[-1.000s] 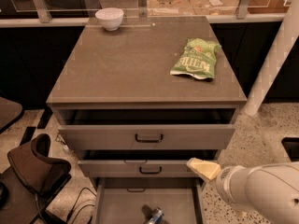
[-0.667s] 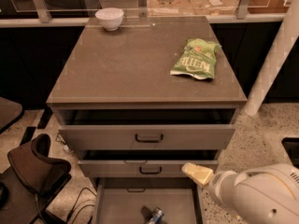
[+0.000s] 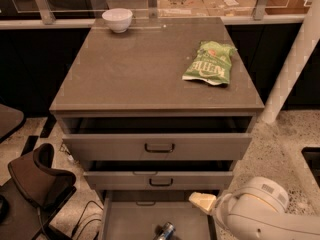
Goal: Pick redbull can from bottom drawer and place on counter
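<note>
Counter (image 3: 140, 69) carries a green bag (image 3: 209, 64) on its right side. Bottom drawer (image 3: 132, 219) is open. Gripper (image 3: 202, 202) sits over the drawer's right side; can't tell if it's open or closed. Redbull can (image 3: 165, 231) lies on the drawer floor, left of gripper. Suggest: shift left over the can, align across its narrow body, descend straight.

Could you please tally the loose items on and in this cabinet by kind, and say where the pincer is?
Bowl: 1, on the counter
Snack bag: 1, on the counter
Can: 1, in the bottom drawer
Total: 3
The pincer is at the bottom drawer's right side, right of the can.
</note>
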### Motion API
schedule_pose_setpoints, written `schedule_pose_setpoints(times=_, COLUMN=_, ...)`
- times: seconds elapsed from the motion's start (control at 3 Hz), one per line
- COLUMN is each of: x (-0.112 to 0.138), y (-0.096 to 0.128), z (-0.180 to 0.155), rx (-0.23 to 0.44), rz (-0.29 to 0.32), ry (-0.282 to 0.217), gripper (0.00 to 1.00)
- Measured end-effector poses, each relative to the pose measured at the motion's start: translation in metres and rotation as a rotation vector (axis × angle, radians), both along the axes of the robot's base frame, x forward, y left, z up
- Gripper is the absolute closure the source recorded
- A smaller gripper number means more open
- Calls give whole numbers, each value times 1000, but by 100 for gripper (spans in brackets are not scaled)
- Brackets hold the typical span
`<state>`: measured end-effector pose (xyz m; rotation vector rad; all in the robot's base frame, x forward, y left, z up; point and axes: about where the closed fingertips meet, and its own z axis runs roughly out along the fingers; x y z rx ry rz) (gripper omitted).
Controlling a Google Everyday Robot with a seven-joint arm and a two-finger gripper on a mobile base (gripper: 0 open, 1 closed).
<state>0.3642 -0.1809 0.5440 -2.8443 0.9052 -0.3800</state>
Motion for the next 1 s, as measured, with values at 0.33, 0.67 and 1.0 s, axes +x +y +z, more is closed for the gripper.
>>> schedule_pose_setpoints(times=0.33, x=7, y=8, z=-43, rx=-8, rz=4, ry=51, gripper=0)
schedule_pose_setpoints(times=0.67, x=14, y=19, z=-93, rx=24, rz=-33, ry=93, gripper=0)
schedule_pose_setpoints(times=1.0, x=21, y=35, z=-138, rx=72, rz=-69, ry=115, gripper=0)
